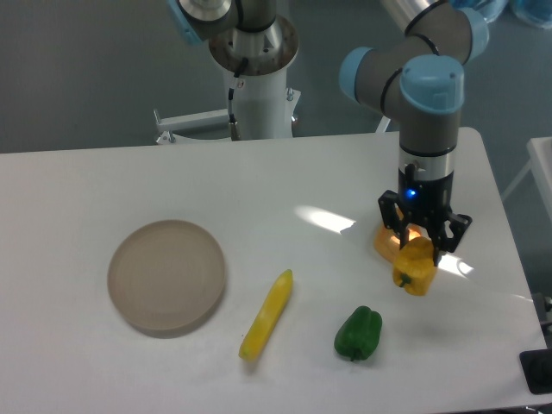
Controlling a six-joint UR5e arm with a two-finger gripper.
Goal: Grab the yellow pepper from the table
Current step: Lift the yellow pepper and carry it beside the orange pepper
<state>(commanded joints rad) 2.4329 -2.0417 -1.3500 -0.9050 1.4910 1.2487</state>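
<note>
End effector: pointed down at a tilt over the right part of the counter, fingers pinched on the top of the yellow pepper. Pepper: hung directly beneath the fingers, long axis roughly vertical, seemingly clear of the surface. Orange wedge: just behind and left of it. Green pepper: nearer the front, apart. Judgement: the pepper was already lifted and being carried to the right.

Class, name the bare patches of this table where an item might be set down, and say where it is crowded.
Bare: the table strip behind the round plate, and the front left corner. Crowded: right side, where the hand holds the yellow pepper near the orange wedge and green pepper.
</note>
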